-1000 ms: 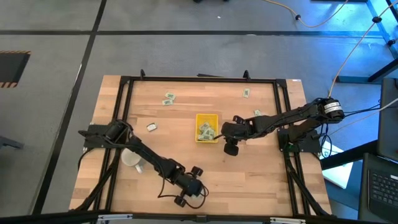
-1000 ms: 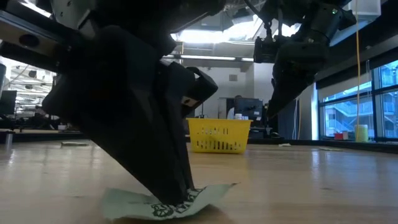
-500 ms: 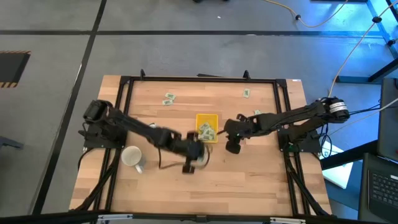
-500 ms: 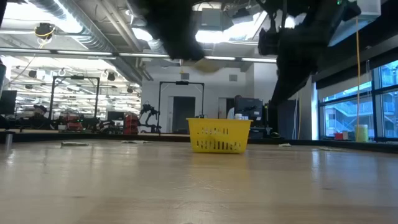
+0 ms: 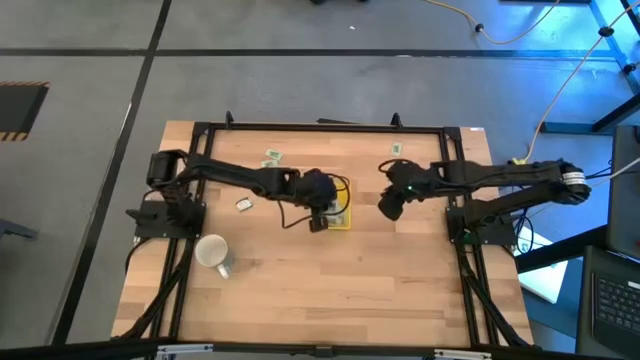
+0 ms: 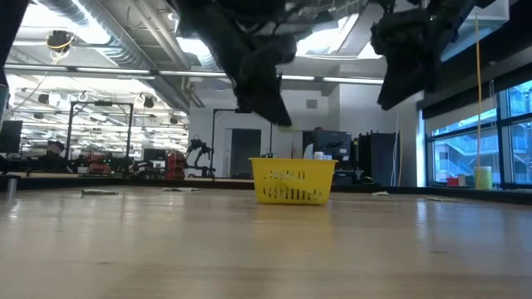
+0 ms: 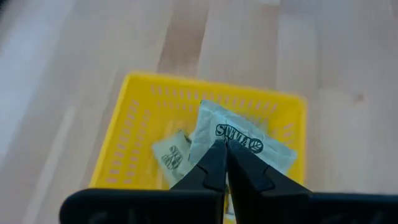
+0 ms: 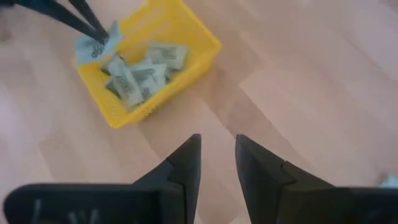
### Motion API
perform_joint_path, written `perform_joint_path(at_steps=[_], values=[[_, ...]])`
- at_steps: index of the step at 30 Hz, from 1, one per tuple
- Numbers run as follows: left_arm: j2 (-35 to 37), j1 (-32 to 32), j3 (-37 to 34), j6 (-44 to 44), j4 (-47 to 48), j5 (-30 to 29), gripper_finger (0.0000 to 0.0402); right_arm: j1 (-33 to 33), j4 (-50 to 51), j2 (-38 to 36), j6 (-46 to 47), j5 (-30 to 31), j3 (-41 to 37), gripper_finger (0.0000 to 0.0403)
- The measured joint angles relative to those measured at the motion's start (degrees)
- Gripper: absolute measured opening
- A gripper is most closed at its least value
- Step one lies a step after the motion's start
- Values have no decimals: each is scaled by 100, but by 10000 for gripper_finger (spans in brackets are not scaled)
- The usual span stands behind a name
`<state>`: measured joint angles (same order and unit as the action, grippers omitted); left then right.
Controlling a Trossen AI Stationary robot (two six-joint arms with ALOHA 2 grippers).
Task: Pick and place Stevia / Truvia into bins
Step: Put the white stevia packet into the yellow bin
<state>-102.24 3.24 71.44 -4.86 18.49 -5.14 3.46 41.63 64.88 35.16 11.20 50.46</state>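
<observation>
i've got the left gripper [image 7: 225, 149] pinched tight on a stevia packet [image 7: 239, 144], hanging right over the yellow tray [image 5: 334, 189] mid-table. the tray already holds several packets [image 8: 138, 73]. to do this well i'd drop a bit lower and centre over the pile before letting go; the paper is light and could flutter past the rim. the right gripper [image 8: 217, 160] hovers just right of the tray, fingers spread w/ nothing between. more packets lie loose far-left [image 5: 271, 157], left [image 5: 243, 204] and far-right [image 5: 396, 149] on the table [image 5: 400, 290]. a white mug [image 5: 212, 253] sits near-left.
</observation>
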Motion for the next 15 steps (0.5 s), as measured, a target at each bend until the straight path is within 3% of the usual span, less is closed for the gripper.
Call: perform_joint_path(at_steps=[4, 8, 15], values=[[-242, 267, 0, 201, -19, 159, 8, 279, 664, -6, 964, 370, 0, 103], [-349, 471, -1, 573, 18, 340, 23, 525, 1191, 31, 1272, 568, -94, 103], [-355, 705, 0, 760, 16, 583, 72, 886, 1197, 37, 1837, 571, -546, 103]])
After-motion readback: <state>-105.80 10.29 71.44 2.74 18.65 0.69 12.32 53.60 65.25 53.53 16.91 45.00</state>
